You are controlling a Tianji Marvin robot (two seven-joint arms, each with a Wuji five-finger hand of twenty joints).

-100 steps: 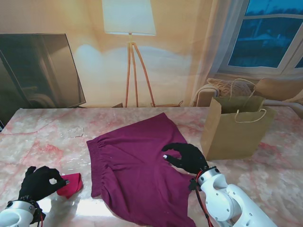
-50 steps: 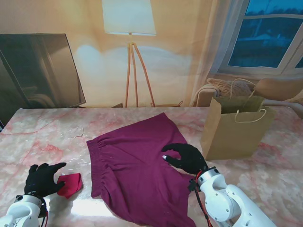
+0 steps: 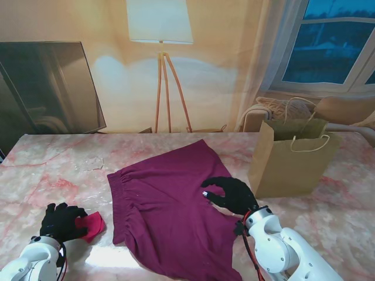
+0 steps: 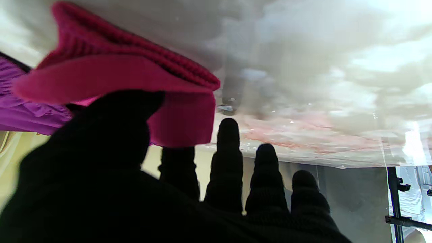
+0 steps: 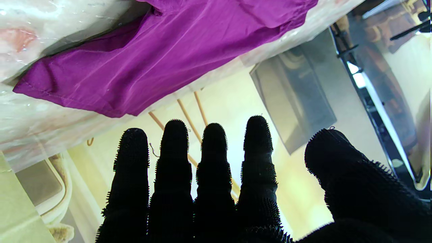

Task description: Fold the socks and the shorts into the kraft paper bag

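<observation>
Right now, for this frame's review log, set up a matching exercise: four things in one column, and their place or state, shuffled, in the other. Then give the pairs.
Things:
1. red sock
2. purple shorts
3. kraft paper bag
4. right hand

Place or state:
A. standing upright at the table's right side, mouth open
B. under the left hand's fingers, near the left front
C. spread flat in the middle of the table
D. open, above the shorts' right part

Pairs: 1-B, 2-C, 3-A, 4-D
</observation>
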